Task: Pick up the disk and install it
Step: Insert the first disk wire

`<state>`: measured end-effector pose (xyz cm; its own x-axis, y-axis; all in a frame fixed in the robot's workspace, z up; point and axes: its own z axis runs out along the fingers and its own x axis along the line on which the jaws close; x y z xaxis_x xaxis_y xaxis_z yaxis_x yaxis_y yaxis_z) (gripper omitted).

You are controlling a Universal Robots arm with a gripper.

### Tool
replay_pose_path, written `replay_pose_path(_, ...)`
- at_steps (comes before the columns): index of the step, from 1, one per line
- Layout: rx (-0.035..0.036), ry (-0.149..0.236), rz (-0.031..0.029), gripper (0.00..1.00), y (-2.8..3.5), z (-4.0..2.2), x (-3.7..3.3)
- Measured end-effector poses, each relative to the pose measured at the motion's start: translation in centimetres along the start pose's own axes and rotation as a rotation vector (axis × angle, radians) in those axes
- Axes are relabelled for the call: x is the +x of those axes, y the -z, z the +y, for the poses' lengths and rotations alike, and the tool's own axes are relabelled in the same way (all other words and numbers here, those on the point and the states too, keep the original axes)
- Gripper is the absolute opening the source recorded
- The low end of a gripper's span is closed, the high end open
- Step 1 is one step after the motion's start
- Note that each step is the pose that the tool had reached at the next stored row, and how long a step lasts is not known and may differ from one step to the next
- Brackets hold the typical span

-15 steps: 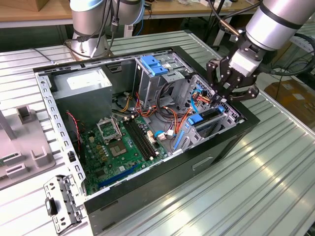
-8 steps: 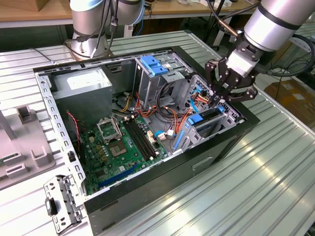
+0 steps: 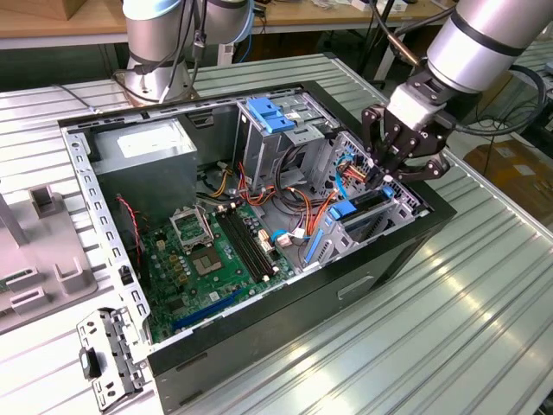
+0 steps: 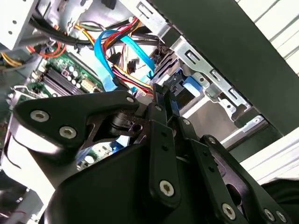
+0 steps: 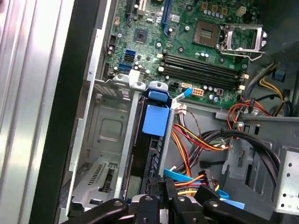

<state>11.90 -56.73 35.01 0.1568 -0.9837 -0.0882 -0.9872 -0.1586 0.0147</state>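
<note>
The open computer case (image 3: 259,285) lies on its side on the ribbed metal surface (image 3: 484,294), so its inside faces up and the arm can reach in from above. I take the drive cage (image 3: 380,216) as landmark: it sits in the case corner toward the exterior view's right, just beside the motherboard (image 3: 216,255).

The disk (image 5: 150,140) stands on edge inside this cage, in a narrow slot between the metal walls, w/ its blue tab (image 5: 155,120) at the end that points to the motherboard. It looks mostly pushed in already; if it is fully seated, I cannot tell. The vertical position is prob. because the slot guides accept the side rails only this way.

The end effector (image 3: 393,160) hangs directly over the cage, at the disk's end away from the motherboard. Its fingers (image 4: 161,121) are drawn narrow and reach to the disk's edge; a firm clamp vs. only a push contact is not visible, so the grip state I cannot tell.

Orange and blue cables (image 5: 196,144) run just beside the cage, close to the fingers.
</note>
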Motion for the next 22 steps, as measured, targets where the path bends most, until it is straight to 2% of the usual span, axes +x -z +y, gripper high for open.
replay_pose_path(2, 0.0047, -0.053, -0.0008, 0.17, -0.09, 0.0, 0.01)
replay_pose_path(12, 0.0183, -0.207, -0.0031, 0.17, -0.35, -0.01, 0.03)
replay_pose_path(14, 0.0223, -0.252, -0.0038, 0.17, -0.42, -0.01, 0.04)
replay_pose_path(18, 0.0276, -0.312, -0.0046, 0.17, -0.5, -0.01, 0.05)
replay_pose_path(20, 0.0317, -0.358, -0.0054, 0.17, -0.54, -0.01, 0.05)
replay_pose_path(22, 0.0313, -0.353, -0.0054, 0.17, -0.54, 0.0, 0.05)
